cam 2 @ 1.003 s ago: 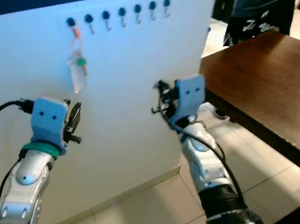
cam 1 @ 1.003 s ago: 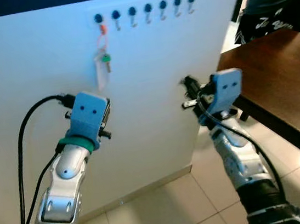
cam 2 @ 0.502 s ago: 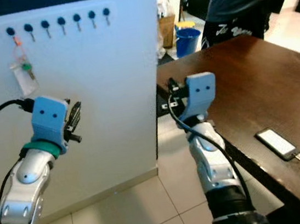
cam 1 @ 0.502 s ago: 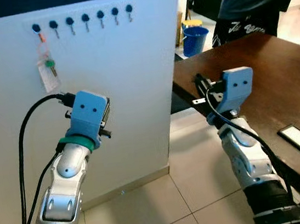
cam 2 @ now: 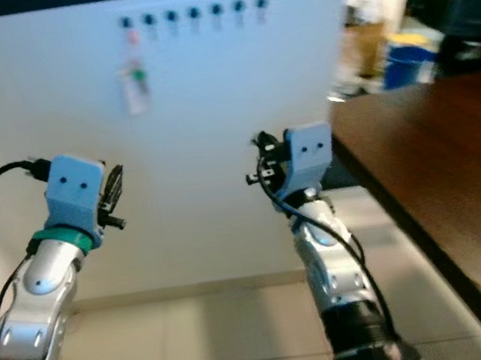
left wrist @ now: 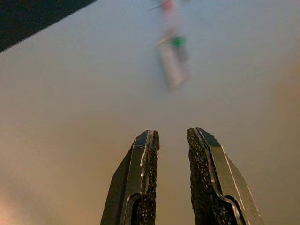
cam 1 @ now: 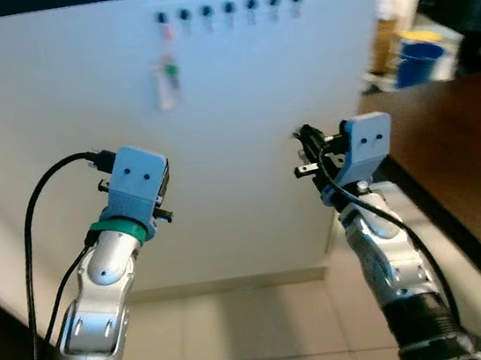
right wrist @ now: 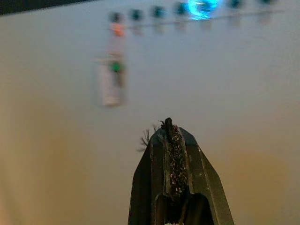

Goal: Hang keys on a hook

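While both arms are raised in front of the white wall panel (cam 1: 245, 144), the keys (cam 1: 166, 79) hang from the leftmost hook (cam 1: 163, 19) in the row of hooks (cam 1: 229, 9) near the panel's top edge (a red loop, a green tag and a pale fob are visible, blurred). The other hooks in the row carry nothing.

The left gripper (left wrist: 169, 154) is held below and slightly left of the keys, well apart from them, pointing at the panel. Its two black fingers (left wrist: 146, 183) stand a narrow gap apart and hold nothing.

The right gripper (right wrist: 170, 140) is held to the right of the keys, at about the same height as the left gripper, below the right end of the hook row. Its fingers are pressed together along their full length, with nothing between them; a few loose fibres stick out at the tip.

A dark wooden table (cam 2: 432, 155) stands past the panel's right edge, beside the right arm. A blue bucket (cam 1: 418, 61) sits beyond the table's far corner. Pale floor tiles (cam 1: 244, 339) run along the panel's bottom edge
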Tool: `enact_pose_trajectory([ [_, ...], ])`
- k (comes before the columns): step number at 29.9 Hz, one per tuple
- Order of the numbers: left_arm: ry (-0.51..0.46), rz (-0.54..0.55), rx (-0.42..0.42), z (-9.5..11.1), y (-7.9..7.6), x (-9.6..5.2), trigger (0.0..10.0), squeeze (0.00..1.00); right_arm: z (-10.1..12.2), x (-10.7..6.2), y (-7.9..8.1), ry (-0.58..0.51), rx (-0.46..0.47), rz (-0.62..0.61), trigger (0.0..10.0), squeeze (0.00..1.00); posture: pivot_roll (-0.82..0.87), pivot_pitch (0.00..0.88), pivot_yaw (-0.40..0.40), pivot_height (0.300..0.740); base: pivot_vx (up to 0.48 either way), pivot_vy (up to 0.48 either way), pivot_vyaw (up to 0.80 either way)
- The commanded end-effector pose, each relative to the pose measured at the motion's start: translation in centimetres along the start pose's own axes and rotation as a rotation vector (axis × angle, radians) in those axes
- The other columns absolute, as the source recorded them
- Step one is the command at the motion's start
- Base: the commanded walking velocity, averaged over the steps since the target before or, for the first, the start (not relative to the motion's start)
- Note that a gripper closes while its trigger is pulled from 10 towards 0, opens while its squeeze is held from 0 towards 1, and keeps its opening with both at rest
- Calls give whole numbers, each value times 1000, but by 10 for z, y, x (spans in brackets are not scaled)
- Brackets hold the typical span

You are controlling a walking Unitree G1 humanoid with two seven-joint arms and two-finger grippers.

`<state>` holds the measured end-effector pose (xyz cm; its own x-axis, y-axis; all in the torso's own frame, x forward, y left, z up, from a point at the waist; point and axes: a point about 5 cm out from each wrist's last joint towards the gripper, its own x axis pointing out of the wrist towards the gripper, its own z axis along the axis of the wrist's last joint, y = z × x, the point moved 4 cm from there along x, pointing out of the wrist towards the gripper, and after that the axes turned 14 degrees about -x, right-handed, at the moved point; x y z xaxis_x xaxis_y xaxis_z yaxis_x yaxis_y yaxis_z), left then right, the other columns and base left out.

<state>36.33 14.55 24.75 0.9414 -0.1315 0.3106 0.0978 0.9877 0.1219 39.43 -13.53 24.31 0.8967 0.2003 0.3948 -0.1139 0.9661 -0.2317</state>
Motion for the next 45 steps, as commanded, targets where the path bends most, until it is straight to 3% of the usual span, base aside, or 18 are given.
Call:
enact_pose_trajectory([
  [1,20,9,16,-5,2,-1,10000,0,1,1,5,0,9,9,10000,0,61,61,65,740,0,0,794],
  [7,16,11,26,-5,3,-1,10000,0,1,0,5,-2,27,5,10000,0,62,62,67,740,165,0,777],
  [16,15,11,29,-5,3,0,10000,0,3,0,5,-14,47,-1,10000,0,62,63,67,740,466,0,0],
  [24,13,10,27,-5,3,0,10000,0,10,3,-6,-45,36,-57,10000,0,62,62,67,740,321,0,0],
  [28,10,8,23,-4,2,0,10000,0,15,4,-6,-68,37,-49,10000,0,62,63,66,740,275,0,-800],
  [45,-17,-21,-15,1,-4,-1,10000,0,21,3,-1,-103,-7,-11,10000,0,61,61,68,740,0,0,-105],
])
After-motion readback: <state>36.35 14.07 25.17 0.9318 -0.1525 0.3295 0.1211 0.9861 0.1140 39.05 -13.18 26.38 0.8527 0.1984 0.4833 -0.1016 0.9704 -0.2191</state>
